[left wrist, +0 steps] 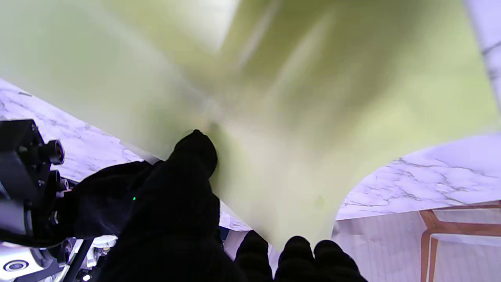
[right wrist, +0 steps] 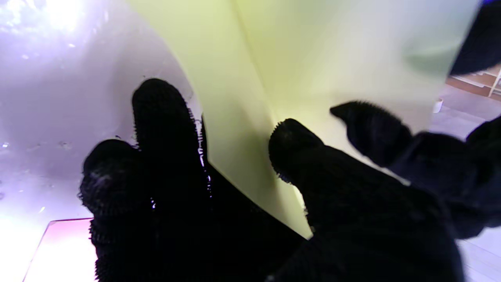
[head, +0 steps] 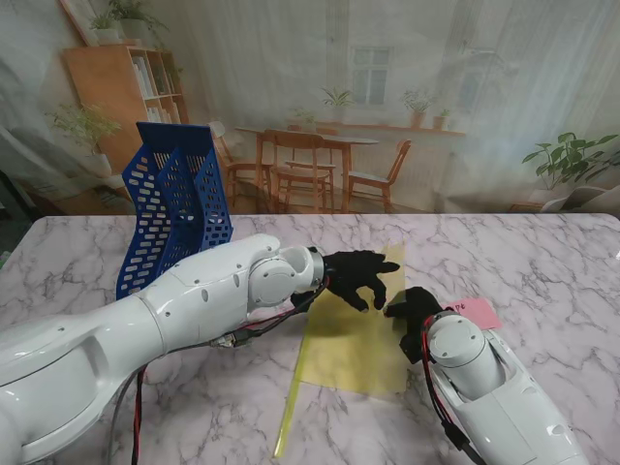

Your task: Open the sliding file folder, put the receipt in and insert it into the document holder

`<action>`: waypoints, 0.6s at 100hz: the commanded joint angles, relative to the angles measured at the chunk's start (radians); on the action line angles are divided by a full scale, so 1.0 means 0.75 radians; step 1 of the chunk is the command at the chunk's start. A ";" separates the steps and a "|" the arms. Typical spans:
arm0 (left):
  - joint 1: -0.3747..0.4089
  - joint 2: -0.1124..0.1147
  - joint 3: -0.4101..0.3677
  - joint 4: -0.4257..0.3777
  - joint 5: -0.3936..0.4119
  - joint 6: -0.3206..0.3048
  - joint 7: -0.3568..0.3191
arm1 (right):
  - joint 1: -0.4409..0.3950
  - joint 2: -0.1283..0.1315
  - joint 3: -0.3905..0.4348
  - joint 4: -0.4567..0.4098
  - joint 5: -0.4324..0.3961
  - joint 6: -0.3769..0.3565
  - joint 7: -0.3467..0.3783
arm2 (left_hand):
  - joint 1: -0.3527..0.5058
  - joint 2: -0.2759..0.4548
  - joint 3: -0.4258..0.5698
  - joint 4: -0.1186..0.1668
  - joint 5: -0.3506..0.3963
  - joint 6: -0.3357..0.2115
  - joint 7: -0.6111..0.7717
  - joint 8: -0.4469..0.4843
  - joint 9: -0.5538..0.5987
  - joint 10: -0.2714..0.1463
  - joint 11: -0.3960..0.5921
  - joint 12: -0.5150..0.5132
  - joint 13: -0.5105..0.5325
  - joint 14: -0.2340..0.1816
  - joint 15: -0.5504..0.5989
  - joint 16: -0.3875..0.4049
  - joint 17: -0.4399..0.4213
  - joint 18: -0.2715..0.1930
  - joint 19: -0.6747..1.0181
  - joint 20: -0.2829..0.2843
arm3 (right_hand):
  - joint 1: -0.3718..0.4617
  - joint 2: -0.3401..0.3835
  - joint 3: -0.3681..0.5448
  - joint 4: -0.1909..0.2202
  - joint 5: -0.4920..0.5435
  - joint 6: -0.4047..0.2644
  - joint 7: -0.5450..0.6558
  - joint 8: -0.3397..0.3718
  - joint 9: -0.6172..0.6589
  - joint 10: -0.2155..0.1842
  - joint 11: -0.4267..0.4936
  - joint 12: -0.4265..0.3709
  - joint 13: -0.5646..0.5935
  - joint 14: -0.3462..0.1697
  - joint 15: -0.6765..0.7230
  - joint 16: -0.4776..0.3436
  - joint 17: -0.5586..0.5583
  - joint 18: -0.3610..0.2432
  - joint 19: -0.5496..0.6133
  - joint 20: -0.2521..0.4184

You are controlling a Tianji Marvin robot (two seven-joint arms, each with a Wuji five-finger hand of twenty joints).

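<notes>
A yellow translucent file folder (head: 354, 339) lies in the middle of the marble table. Its loose slide bar (head: 288, 412) lies along the folder's left edge. My left hand (head: 360, 277) reaches over the folder's far part. In the left wrist view a raised sheet of the folder (left wrist: 274, 117) runs between the thumb (left wrist: 193, 150) and the fingertips (left wrist: 297, 250). My right hand (head: 415, 316) is curled on the folder's right edge, and that edge (right wrist: 242, 129) passes between its thumb and fingers. The pink receipt (head: 475, 312) lies flat just right of that hand. The blue document holder (head: 179, 203) stands at the far left.
The table's far edge runs just behind the document holder. Bare marble (head: 542, 262) lies to the right of the receipt and near me on the left. My left forearm (head: 145, 329) crosses the table's left half.
</notes>
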 commanded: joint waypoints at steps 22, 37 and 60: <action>0.012 0.110 -0.032 -0.080 0.025 -0.005 -0.046 | -0.002 0.003 0.006 -0.013 0.003 0.008 0.006 | -0.061 0.102 0.174 0.047 -0.047 -0.017 -0.325 -0.144 -0.059 -0.008 -0.016 -0.020 -0.032 -0.022 -0.037 -0.011 -0.004 -0.020 -0.056 -0.031 | 0.059 0.048 0.055 0.027 -0.012 -0.086 0.012 0.018 -0.008 0.021 0.062 0.009 0.036 0.044 -0.013 -0.011 -0.002 0.034 0.031 0.006; -0.002 0.088 -0.009 -0.052 -0.015 0.000 -0.079 | 0.003 0.004 0.001 -0.011 0.006 0.014 0.014 | -0.078 0.070 0.511 0.133 -0.206 -0.061 -0.544 -0.271 -0.059 -0.007 -0.015 -0.021 -0.031 -0.024 -0.037 -0.011 -0.006 -0.009 -0.056 -0.031 | 0.060 0.050 0.053 0.028 -0.013 -0.090 0.012 0.018 -0.010 0.022 0.063 0.009 0.036 0.044 -0.016 -0.011 -0.001 0.031 0.032 0.008; 0.006 0.030 0.007 0.017 0.011 -0.019 0.005 | 0.004 0.004 0.001 -0.010 0.010 0.012 0.015 | -0.038 0.074 0.068 -0.017 -0.065 -0.045 -0.239 0.020 -0.048 0.010 0.009 0.082 -0.022 -0.025 -0.015 0.084 -0.010 0.021 -0.051 -0.025 | 0.060 0.053 0.051 0.027 -0.015 -0.094 0.012 0.018 -0.011 0.019 0.064 0.010 0.036 0.045 -0.018 -0.011 -0.002 0.033 0.031 0.009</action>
